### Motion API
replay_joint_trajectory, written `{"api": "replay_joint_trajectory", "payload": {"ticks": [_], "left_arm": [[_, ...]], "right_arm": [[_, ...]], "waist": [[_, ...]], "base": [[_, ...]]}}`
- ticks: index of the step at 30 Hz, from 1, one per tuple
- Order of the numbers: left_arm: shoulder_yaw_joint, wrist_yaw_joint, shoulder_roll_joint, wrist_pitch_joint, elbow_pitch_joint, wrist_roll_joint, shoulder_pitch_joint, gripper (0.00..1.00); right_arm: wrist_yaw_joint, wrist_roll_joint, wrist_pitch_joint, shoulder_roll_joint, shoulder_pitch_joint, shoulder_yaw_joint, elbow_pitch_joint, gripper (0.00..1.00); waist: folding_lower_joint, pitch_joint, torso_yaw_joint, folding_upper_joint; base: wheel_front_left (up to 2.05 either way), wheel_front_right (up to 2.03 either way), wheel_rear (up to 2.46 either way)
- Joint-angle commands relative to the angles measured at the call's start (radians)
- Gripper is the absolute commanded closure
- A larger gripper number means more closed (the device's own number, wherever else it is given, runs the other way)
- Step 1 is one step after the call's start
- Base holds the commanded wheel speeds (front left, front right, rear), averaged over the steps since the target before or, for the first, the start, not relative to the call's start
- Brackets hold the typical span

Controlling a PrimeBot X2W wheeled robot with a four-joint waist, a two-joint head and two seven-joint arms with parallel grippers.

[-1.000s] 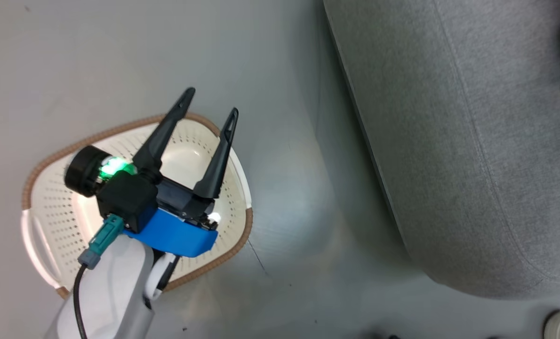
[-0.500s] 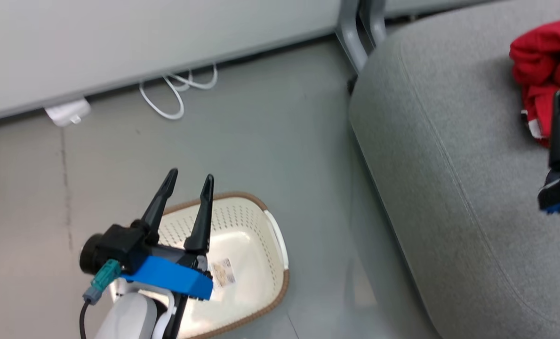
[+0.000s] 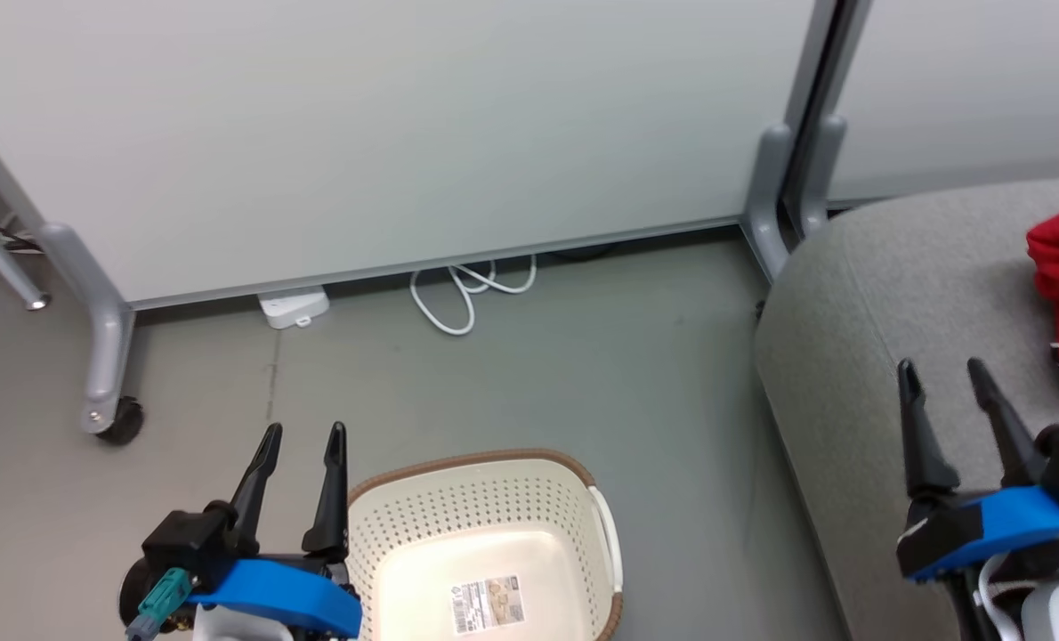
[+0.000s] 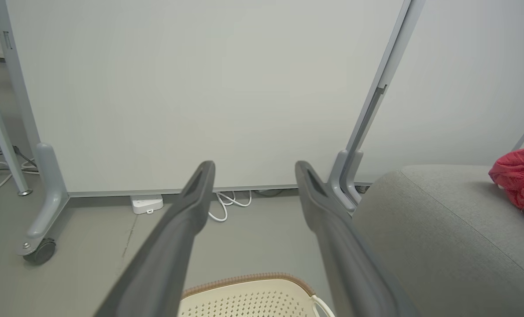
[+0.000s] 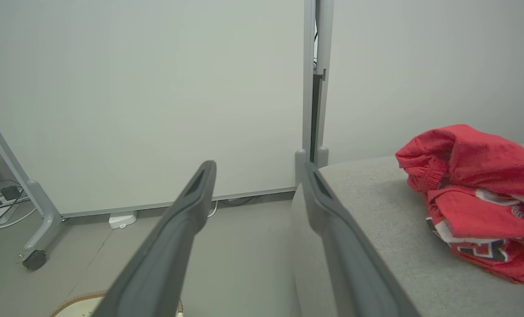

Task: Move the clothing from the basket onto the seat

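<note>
No text can be read for certain. A pale printed sticker (image 3: 488, 604) lies on the floor of the basket (image 3: 476, 456), just right of the left pincer (image 3: 305, 429); its print is too small to make out. Right of the right pincer (image 5: 256, 165), the red clothing (image 5: 473, 198) on the seat (image 5: 376, 211) bears black-and-white markings (image 5: 477, 252), crumpled and partly hidden, with no letter or number legible.

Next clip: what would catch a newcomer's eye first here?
The red clothing heaped on the grey seat, at the right. Then the cream basket on the floor at lower centre, showing only a label inside, with the left gripper and right gripper both open.
</note>
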Motion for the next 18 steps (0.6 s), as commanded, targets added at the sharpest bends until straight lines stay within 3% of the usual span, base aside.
{"api": "replay_joint_trajectory", "payload": {"ticks": [1, 9, 18], "left_arm": [[0.011, -0.001, 0.0, -0.003, 0.005, 0.004, 0.014, 0.0], [0.068, -0.001, 0.002, -0.003, 0.017, 0.007, 0.055, 0.0], [0.069, -0.001, -0.009, -0.003, 0.028, 0.007, 0.076, 0.0]], "right_arm": [[0.0, -0.003, 0.002, 0.013, 0.033, 0.001, -0.011, 0.0], [0.0, -0.03, 0.007, 0.058, 0.108, 0.004, -0.047, 0.0], [0.0, -0.014, 0.01, 0.064, 0.133, 0.008, -0.043, 0.0]], "waist": [[0.0003, -0.037, 0.04, -0.0001], [0.0003, -0.056, 0.076, -0.0001], [0.0003, -0.062, 0.096, -0.0001]], "base": [[0.0, 0.0, 0.0], [0.0, 0.0, 0.0], [0.0, 0.0, 0.0]]}}
